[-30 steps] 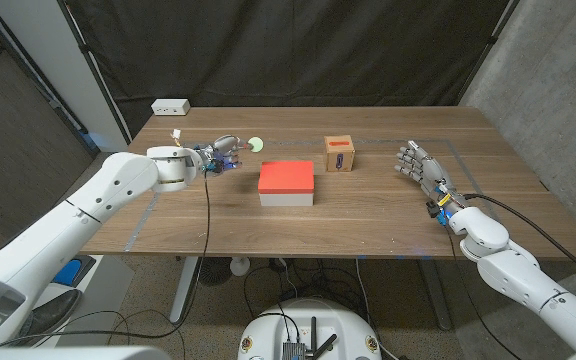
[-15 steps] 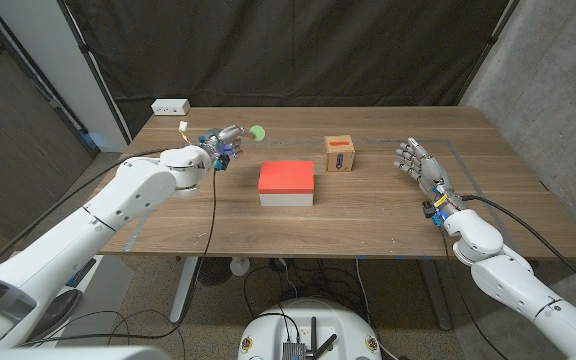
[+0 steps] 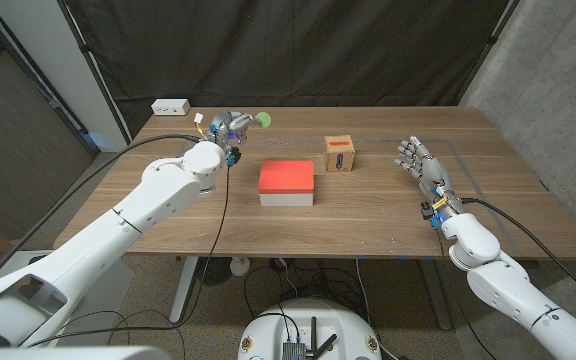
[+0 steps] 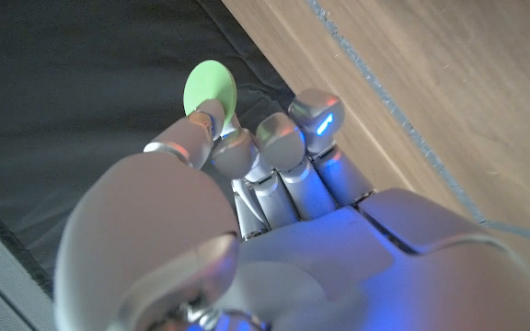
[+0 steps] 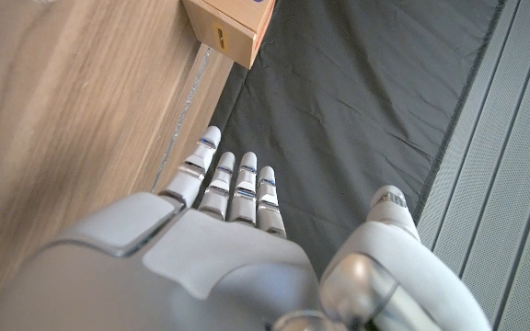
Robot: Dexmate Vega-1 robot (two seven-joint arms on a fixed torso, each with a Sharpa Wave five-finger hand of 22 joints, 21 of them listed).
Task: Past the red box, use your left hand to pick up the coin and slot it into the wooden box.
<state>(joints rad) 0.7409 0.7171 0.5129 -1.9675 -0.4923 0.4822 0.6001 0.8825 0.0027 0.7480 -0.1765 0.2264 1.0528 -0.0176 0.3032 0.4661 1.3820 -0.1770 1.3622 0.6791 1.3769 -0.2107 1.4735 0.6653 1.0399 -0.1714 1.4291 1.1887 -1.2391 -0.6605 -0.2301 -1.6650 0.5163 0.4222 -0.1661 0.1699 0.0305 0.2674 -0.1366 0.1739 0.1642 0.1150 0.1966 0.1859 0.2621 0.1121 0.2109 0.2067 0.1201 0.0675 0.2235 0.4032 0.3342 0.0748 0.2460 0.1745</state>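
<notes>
Left hand pinches the round pale-green coin at its fingertips, raised above the table's far left, beyond the flat red box. Small wooden box stands farther right; right hand spread, empty.

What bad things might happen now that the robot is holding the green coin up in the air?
The left hand pinches the coin only at its edge, by its fingertips, so it might slip and drop. The coin is still far from the wooden box, so it could miss the small slot. The arm might bump the red box while crossing.
</notes>
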